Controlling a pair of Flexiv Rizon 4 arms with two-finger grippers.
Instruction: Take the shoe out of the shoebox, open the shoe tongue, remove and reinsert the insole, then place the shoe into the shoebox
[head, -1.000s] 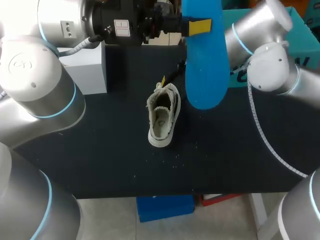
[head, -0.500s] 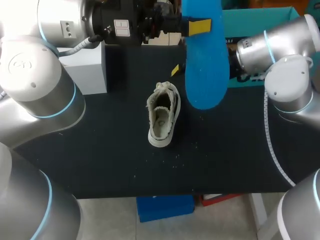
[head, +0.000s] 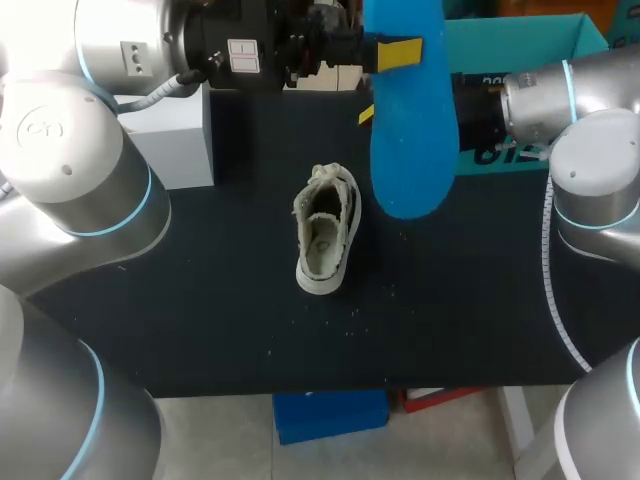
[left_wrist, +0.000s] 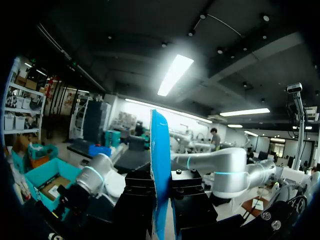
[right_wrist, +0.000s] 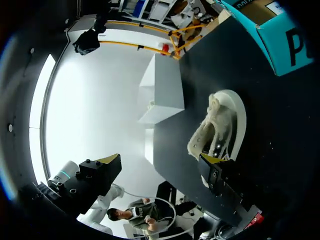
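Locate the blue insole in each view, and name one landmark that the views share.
Head view: blue insole raised at the top middle, held by the left claw.
Left wrist view: insole edge-on, clamped in the claw.
Right wrist view: not in it.
Shared landmark: the teal shoebox, in all three.

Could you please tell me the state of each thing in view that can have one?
Shoe: upright on the table, insole out.
Insole: held in the air.
Shoebox: open on top.
Left gripper: shut on the insole.
Right gripper: open, holding nothing.
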